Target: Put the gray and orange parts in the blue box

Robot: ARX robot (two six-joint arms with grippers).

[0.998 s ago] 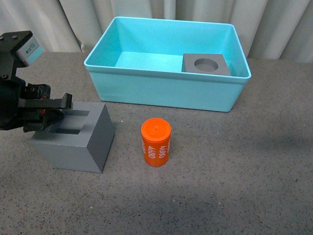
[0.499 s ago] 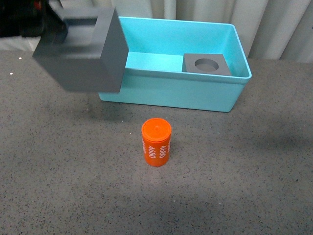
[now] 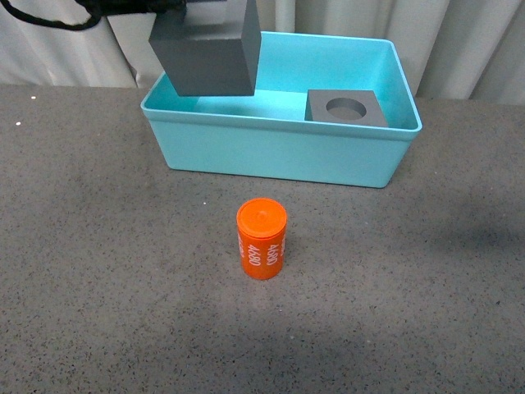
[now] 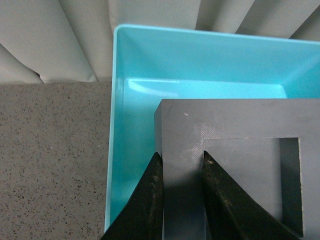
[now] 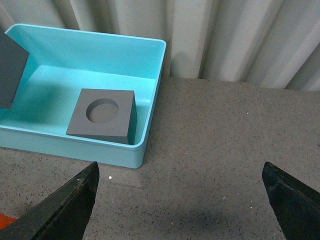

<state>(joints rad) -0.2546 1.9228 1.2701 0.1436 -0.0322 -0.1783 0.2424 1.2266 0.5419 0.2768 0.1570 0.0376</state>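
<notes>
Front view: square-recess gray cube (image 3: 205, 49) upper left, above blue box (image 3: 279, 152) left end, pinched by left fingers (image 4: 150, 200). Spread, empty right fingers (image 5: 65, 205). Lower inside rim before releasing, clear of round-recess cube (image 3: 347, 108).

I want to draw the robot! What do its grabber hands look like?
Both grippers are black. The left gripper has two smooth fingers that narrow to blunt tips; the right gripper has wedge-shaped ones. A black cable shows near the left one.
</notes>
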